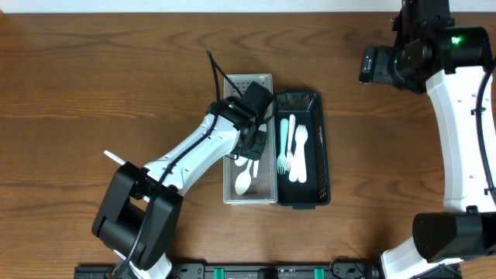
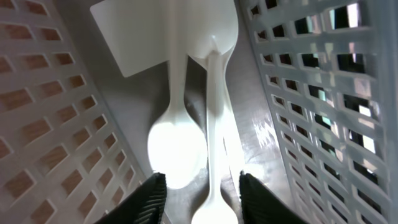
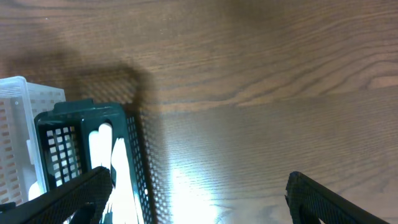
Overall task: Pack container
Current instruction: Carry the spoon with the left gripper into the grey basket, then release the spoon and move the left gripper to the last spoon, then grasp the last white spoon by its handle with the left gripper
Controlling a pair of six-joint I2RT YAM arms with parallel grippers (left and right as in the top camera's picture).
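Hovering low inside the white perforated plastic basket (image 1: 267, 81), the left gripper (image 2: 208, 196) has its two black fingers (image 2: 155, 199) parted to either side of a slim white plastic spoon (image 2: 216, 137). Nothing is pinched now: there's a clear gap on both sides of the handle. A second white spoon (image 2: 177, 152) lies just beside it on the basket floor, bowl up, close enough to get in the way.

Right of the white basket and touching it sits the dark green slotted plastic basket (image 1: 302, 198), with pale plastic cutlery (image 1: 297, 155) already lying lengthwise inside. The white one looks like the container being packed, though from these views I can't be sure which basket is the destination.

Far right of the white basket and well apart from it, the right gripper (image 3: 199, 205) hangs over bare brown wooden table (image 1: 93, 77), jaws spread wide and empty.

So the step in hand reads as the release: the left arm has just let go of one spoon. The next move calls for a clean parting from that handle, without dragging its neighbour, then a lift clear of the basket wall and a move out to the left over the table.
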